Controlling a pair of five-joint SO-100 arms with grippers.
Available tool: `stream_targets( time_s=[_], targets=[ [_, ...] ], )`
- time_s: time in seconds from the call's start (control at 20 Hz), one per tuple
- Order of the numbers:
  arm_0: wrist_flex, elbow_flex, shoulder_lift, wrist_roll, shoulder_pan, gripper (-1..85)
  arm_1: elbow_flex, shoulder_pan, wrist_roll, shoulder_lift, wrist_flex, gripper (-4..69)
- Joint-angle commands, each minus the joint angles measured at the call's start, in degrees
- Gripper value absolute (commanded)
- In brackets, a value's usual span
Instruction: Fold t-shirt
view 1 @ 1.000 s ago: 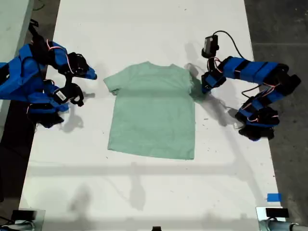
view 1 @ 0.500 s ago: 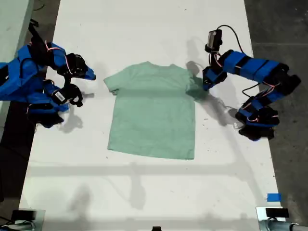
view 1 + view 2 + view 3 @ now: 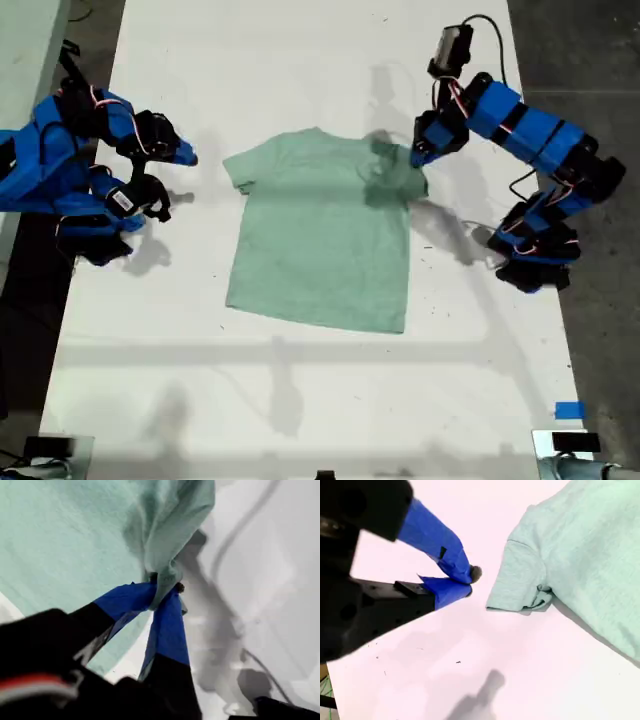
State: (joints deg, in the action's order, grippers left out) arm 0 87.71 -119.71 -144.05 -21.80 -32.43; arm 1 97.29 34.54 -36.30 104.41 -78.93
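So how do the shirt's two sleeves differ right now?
The sleeve at the exterior view's right is pinched in my first claw, lifted and bunched; the sleeve at that view's left lies flat on the table, untouched, my second claw shut beside it. Both are the same pale green cloth.

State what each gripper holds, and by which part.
My first gripper is shut on the t-shirt, pinching its sleeve at the exterior view's right. My second gripper holds nothing, shut beside the other sleeve.
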Motion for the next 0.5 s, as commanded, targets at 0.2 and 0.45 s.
stream_targets(
  time_s=[0.2, 0.45],
  targets=[
    [-1.05, 0.0, -0.53, -0.44, -0.79, 0.0, -30.76, -12.48, 7.65, -20.39, 4.57, -1.5],
    [-0.97, -0.18, -0.53, -0.44, -0.35, 0.0, -38.94, -15.64, 9.93, -36.56, 9.93, -1.5]
  ],
)
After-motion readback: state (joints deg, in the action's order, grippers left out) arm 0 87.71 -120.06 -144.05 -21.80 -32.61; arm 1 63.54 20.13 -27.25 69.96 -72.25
